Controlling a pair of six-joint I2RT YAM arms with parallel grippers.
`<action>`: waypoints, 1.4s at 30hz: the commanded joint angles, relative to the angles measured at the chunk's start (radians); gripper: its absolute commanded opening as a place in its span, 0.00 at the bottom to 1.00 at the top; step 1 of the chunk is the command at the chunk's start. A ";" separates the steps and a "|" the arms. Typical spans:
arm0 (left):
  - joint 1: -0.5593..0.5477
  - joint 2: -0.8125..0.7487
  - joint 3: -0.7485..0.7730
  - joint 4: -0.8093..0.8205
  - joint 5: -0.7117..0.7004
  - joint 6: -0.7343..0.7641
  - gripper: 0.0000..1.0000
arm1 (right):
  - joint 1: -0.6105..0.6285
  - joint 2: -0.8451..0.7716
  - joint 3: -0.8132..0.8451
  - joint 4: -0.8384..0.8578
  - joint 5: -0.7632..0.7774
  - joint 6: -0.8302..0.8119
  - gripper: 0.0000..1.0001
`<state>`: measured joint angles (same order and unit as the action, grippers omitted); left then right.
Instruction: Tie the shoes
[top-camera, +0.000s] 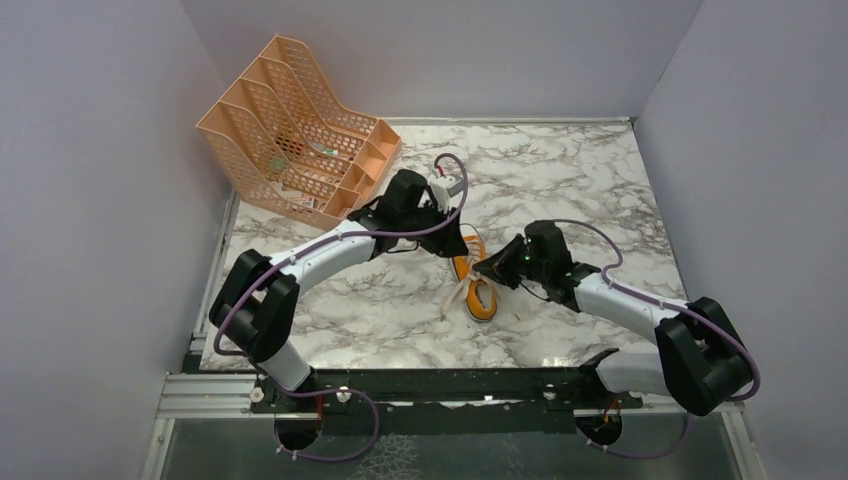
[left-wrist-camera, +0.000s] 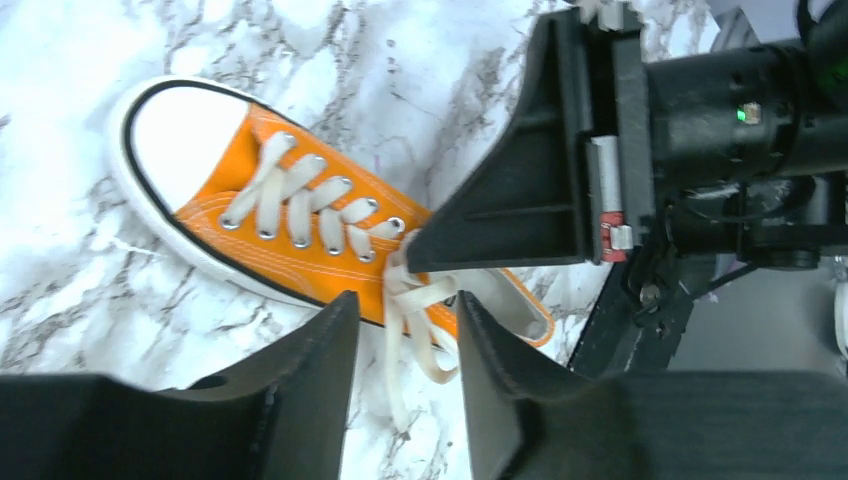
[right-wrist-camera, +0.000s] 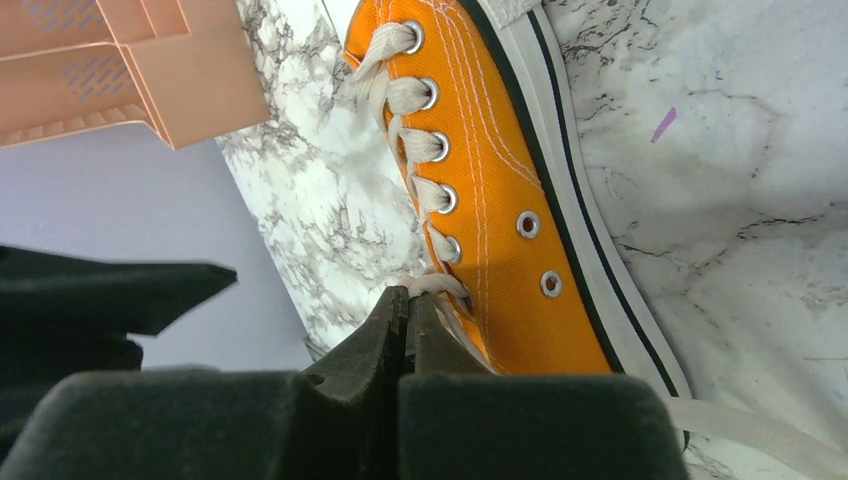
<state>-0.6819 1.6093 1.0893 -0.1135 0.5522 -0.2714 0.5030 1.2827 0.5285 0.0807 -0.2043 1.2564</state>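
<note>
Since the sneaker (top-camera: 478, 297) sits on the worktop (top-camera: 560, 180) between the arms, right end effector (right-wrist-camera: 405, 300) is pinched shut on the laces (right-wrist-camera: 412, 95) by the top eyelets, likely anchoring them, while left end effector (left-wrist-camera: 405, 320) hangs part open above the sneaker.

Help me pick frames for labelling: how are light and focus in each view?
Top external: even light, sharp, the sneaker small. Left wrist: white toe cap nearly washed out, left fingers soft. Right wrist: eyelets crisp, dark right fingers blurred.

Peach file rack (top-camera: 300, 140) (tipped, back left), marble tabletop (top-camera: 580, 170), grey walls (top-camera: 100, 150)
</note>
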 joint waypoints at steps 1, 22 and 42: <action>0.031 0.051 -0.005 0.023 0.049 0.018 0.38 | 0.002 -0.039 -0.035 0.062 0.034 -0.044 0.01; 0.015 0.232 -0.002 0.200 0.241 0.012 0.41 | 0.003 -0.051 -0.033 0.056 0.033 -0.020 0.01; 0.017 0.184 -0.028 0.267 0.172 -0.023 0.00 | 0.002 -0.065 0.011 -0.040 0.001 -0.196 0.01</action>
<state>-0.6662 1.8404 1.0653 0.0956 0.7593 -0.2958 0.5026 1.2507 0.5007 0.1013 -0.1993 1.1828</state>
